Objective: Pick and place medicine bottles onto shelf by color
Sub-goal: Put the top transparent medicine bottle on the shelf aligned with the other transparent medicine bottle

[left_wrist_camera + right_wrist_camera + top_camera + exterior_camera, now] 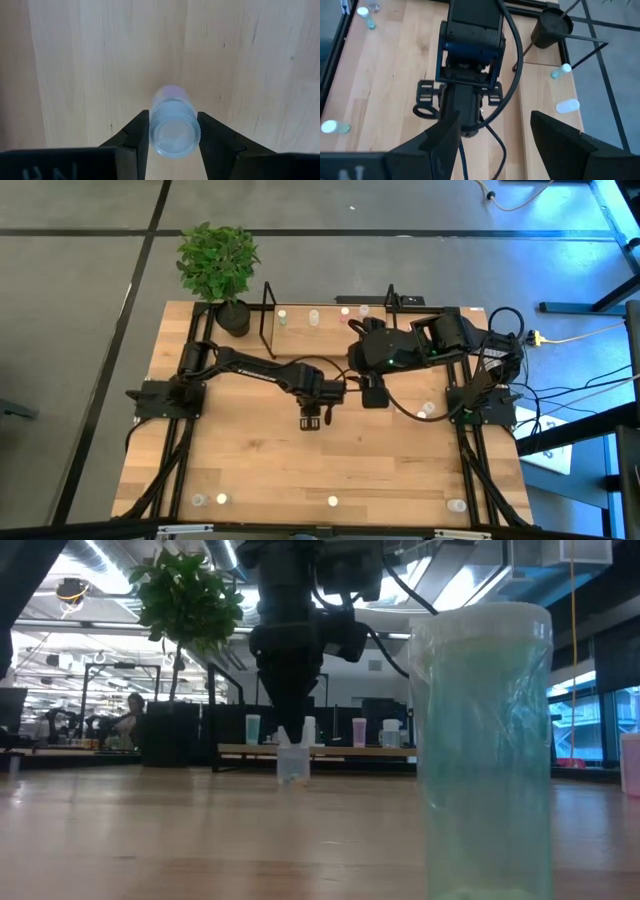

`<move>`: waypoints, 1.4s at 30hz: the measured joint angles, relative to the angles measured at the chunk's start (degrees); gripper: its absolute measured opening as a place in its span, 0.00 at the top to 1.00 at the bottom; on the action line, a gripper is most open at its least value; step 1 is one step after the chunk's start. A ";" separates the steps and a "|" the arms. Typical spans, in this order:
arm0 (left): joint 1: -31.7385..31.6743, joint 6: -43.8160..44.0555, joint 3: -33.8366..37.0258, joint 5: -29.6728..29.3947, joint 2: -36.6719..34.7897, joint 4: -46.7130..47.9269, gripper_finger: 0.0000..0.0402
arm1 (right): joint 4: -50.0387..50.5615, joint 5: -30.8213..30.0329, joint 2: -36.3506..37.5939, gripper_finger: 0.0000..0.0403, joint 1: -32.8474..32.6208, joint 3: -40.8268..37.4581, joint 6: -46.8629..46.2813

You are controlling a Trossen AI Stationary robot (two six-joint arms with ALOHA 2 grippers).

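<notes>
Clear plastic bottle [172,127], whitish on top, is standing mid-table, left gripper [174,135] fingers clasping its sides; likely light, slick, tippy, so gripping mid-body seems safest. Right gripper [492,132] is hovering spread and empty near the shelf [300,330] holding other bottles.

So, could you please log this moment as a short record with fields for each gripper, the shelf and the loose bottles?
left gripper: at mid-table, closed around a clear bottle standing on the tabletop
right gripper: open, empty, hovering above the left arm
shelf: at the table's far edge, several bottles on it, beside the potted plant
loose bottles: a few along the near edge, e.g. one
</notes>
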State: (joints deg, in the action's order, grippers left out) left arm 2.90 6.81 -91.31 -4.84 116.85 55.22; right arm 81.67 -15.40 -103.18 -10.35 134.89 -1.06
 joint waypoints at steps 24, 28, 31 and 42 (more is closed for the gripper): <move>-0.28 0.51 -0.65 0.90 -0.13 -0.17 0.60 | -4.76 0.00 -0.02 0.40 0.00 0.00 0.02; -0.28 0.52 -0.65 0.90 -0.13 -0.19 0.53 | -4.76 0.00 -0.02 0.40 0.00 0.00 0.02; -0.26 0.52 -0.65 0.55 -0.13 -0.19 0.49 | -4.76 0.00 -0.02 0.40 0.00 0.00 0.02; 0.82 0.59 -0.76 -0.41 -2.19 0.90 0.43 | -4.72 0.00 -0.02 0.40 0.00 0.00 0.02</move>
State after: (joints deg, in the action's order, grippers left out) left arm 3.72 7.40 -92.07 -5.25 114.67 56.12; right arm 76.95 -15.40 -103.20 -10.35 134.89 -1.04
